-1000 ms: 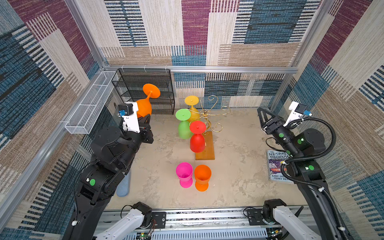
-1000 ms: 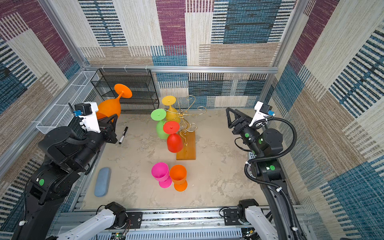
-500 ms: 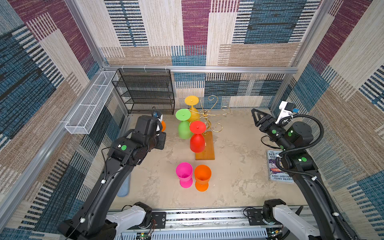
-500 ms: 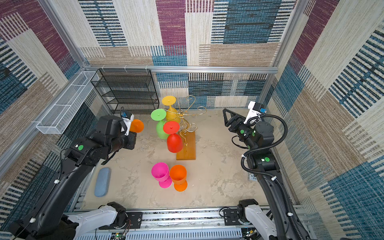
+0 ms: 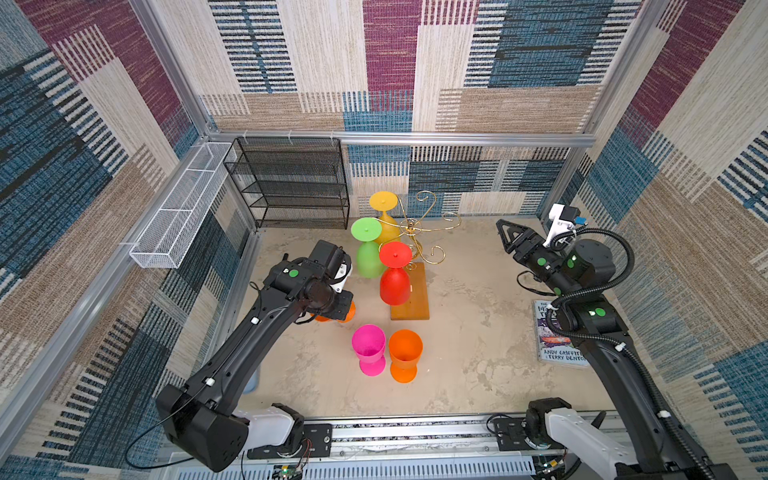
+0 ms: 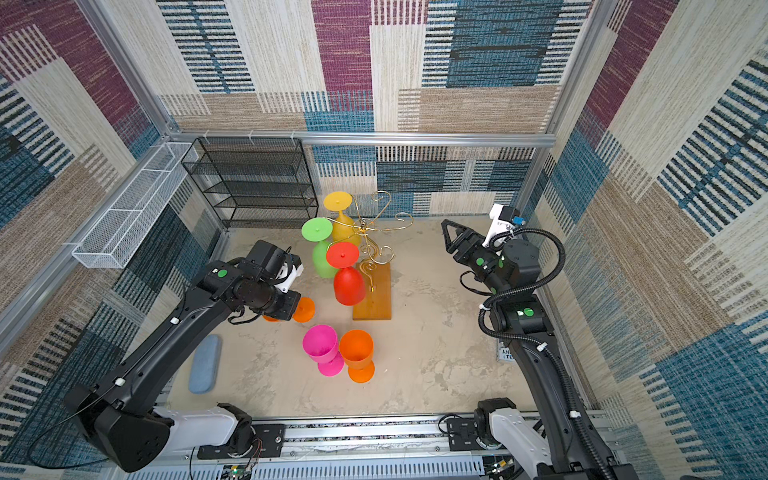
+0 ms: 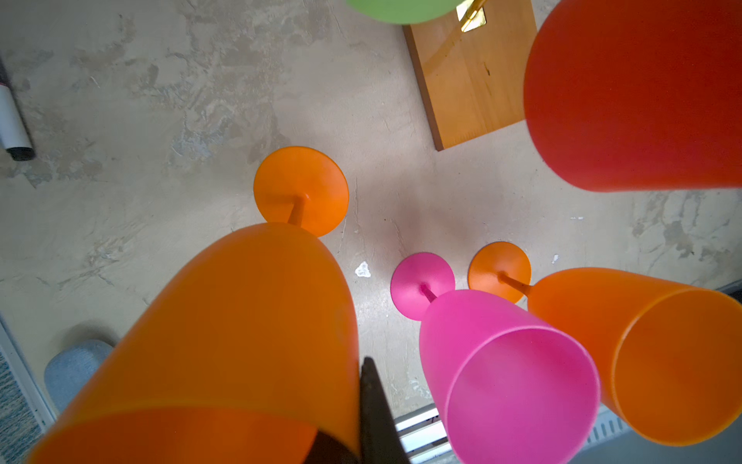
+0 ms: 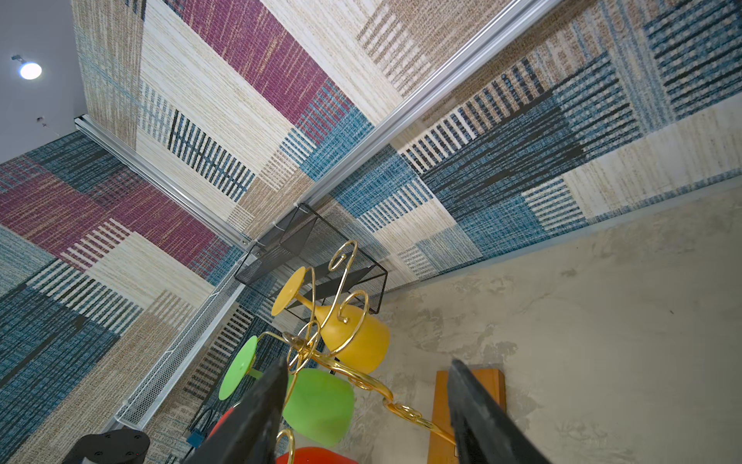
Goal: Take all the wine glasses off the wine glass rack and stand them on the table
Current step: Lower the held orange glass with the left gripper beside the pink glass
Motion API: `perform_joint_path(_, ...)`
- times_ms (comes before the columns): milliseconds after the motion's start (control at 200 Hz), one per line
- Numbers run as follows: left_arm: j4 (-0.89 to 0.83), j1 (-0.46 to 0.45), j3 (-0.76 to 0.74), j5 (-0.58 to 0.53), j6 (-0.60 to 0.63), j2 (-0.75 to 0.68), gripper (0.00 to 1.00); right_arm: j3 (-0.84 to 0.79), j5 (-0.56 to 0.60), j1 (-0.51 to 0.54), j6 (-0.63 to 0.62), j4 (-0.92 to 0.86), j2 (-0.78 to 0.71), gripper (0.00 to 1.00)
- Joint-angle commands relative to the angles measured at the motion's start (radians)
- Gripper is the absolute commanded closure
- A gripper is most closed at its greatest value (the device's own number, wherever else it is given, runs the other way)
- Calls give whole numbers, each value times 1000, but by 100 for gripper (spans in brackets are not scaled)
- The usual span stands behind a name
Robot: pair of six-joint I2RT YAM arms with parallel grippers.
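The left gripper (image 6: 286,308) clamps the orange wine glass (image 7: 241,321) by its bowl, stem tilted, foot off to the side toward the rack, off the wine glass rack (image 5: 411,301); the right gripper (image 8: 368,361) gapes empty, facing the rack.

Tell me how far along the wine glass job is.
Done: a pink glass and an orange glass stand upright on the table. In hand: the left gripper is shut on a second orange glass, off the rack. Remaining: yellow glass, green glass and red glass hang on the rack; the right gripper is open, empty.
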Motion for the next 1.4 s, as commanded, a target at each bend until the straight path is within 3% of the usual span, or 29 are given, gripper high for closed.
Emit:
perform_joint_path(0, -40, -8, 2, 34, -5, 33, 100, 3, -22, 2, 13, 28, 5, 35)
perform_joint_path(361, -95, -25, 4, 18, -2, 131, 100, 0, -14, 0, 5, 11, 1, 35)
perform_joint_path(966, -132, -63, 14, 5, 3, 180, 100, -4, -15, -3, -1, 6, 8, 35)
perform_joint_path(1157, -135, -67, 20, 9, 6, 174, 75, -5, -24, -3, 4, 11, 13, 36)
perform_joint_path(1392, -166, -67, 57, 10, 7, 145, 60, -1, -33, -3, 6, 10, 16, 36)
